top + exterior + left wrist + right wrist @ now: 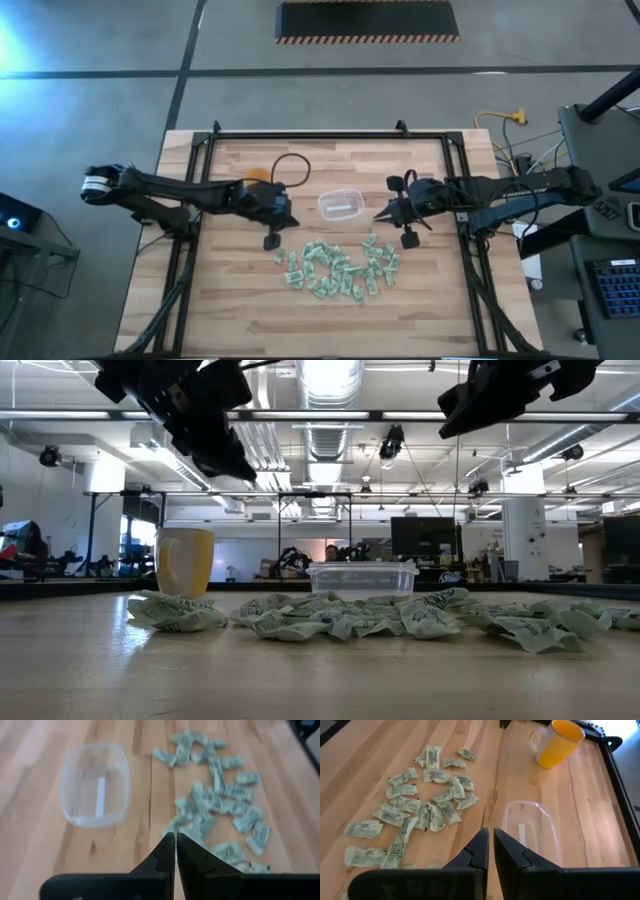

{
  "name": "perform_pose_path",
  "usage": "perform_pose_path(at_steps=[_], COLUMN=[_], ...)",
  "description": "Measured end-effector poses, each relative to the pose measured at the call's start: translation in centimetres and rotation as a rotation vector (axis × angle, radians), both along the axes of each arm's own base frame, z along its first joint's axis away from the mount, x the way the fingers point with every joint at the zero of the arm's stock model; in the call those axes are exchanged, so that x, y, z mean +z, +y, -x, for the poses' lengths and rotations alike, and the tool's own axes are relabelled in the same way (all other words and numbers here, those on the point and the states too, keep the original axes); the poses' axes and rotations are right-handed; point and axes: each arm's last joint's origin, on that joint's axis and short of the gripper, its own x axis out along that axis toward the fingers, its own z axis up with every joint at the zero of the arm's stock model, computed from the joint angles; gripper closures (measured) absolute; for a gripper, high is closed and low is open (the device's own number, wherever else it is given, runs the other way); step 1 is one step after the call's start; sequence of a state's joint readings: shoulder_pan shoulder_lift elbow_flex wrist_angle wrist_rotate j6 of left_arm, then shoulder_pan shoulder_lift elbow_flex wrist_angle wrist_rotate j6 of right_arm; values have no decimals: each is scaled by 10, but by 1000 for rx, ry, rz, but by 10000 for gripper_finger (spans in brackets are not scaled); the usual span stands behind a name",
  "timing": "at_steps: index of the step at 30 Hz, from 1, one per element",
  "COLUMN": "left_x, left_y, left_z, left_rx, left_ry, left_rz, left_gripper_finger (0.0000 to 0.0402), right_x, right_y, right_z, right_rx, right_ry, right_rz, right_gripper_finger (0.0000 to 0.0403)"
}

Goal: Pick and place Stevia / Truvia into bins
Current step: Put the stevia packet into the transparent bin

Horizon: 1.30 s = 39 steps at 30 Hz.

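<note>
Wood surface (230, 300): packets (340, 268) heaped, overlapping. Both tools, left (287, 221) and right (381, 214), clenched, empty, hovering beside tub (340, 206). Risk: pinching several packets, or nudging the tub.

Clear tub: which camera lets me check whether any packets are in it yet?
Left wrist view: the clear tub is seen from above, holding no packets. Right wrist cuts it off; high shows it small; low shows only its side.
</note>
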<state>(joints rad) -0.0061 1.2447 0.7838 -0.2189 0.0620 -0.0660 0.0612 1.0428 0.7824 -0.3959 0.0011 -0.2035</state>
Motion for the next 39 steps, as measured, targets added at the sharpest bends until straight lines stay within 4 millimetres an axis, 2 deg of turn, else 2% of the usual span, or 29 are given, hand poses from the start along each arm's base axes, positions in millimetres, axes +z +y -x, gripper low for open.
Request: perform_pose_path(at_steps=[5,11,17,25,29,33,39], left_x=[-20,-34,-37,-37,-37,-38,-47], left_y=[-8,-11,-20,-48,-55,-56,-57], left_z=[-7,-18,-18,-12,-9,-8,-11], left_rx=[-100,-89,-113,-87,-96,-72,-54], left_ry=[101,151,252,364,375,383,419], left_rz=[72,110,85,-138,-142,-118,-108], left_gripper_finger=[402,402,402,402,400,372,299], right_x=[-2,-3,-3,-5,-7,-9,-18], right_y=[0,0,0,0,0,0,0], right_z=[1,2,2,3,3,4,6], right_rx=[-9,-8,-7,-7,-7,-7,-12], right_ry=[25,30,37,50,54,61,88], right_rz=[-9,-8,-5,-4,-4,-3,-7], right_gripper_finger=[385,385,385,385,385,385,385])
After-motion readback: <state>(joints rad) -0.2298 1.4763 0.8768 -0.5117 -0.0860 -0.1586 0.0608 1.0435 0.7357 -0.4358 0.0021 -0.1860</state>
